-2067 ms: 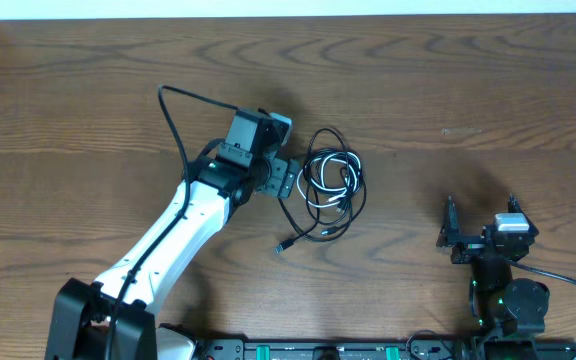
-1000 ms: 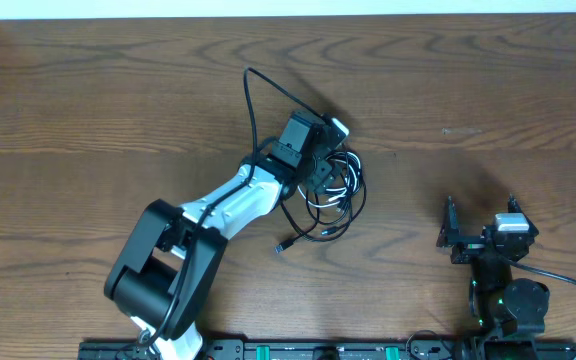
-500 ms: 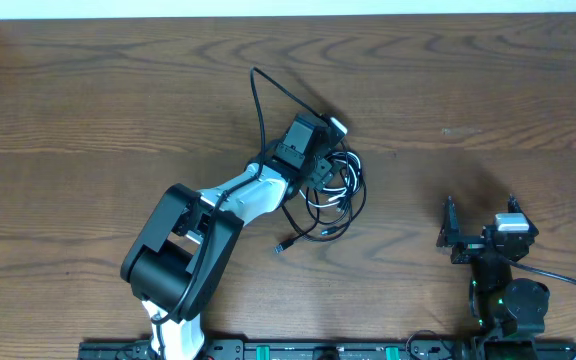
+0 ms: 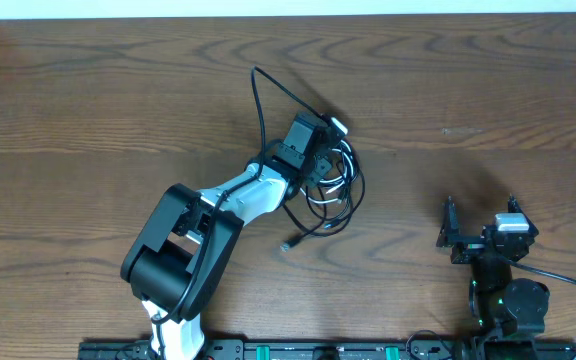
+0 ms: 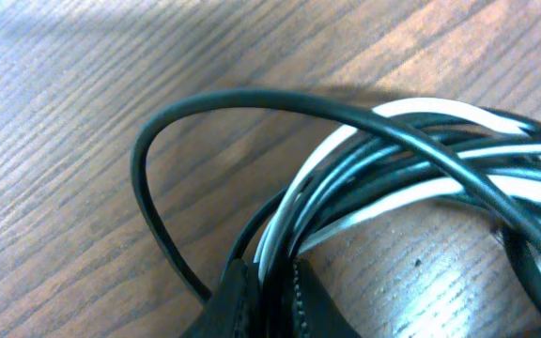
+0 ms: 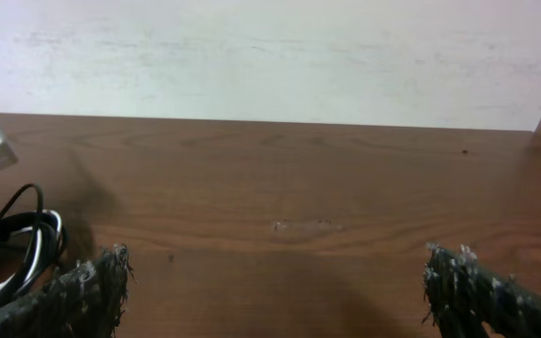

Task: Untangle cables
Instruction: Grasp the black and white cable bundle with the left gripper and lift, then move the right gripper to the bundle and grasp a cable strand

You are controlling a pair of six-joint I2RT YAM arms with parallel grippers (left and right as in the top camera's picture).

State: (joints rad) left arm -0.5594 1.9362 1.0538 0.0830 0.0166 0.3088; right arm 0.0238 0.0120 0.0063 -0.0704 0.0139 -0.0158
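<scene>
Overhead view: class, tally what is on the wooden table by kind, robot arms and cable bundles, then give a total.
robot arms: 2, the left arm and the right arm
tangled cable bundle: 1
total: 3

cables (image 5: 440, 155) partly beyond right edge

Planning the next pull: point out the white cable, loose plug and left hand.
white cable (image 5: 430, 108), left wrist view, loop top
plug (image 4: 288, 245), overhead view, tip
left hand (image 5: 269, 286), left wrist view, between fingertips
</scene>
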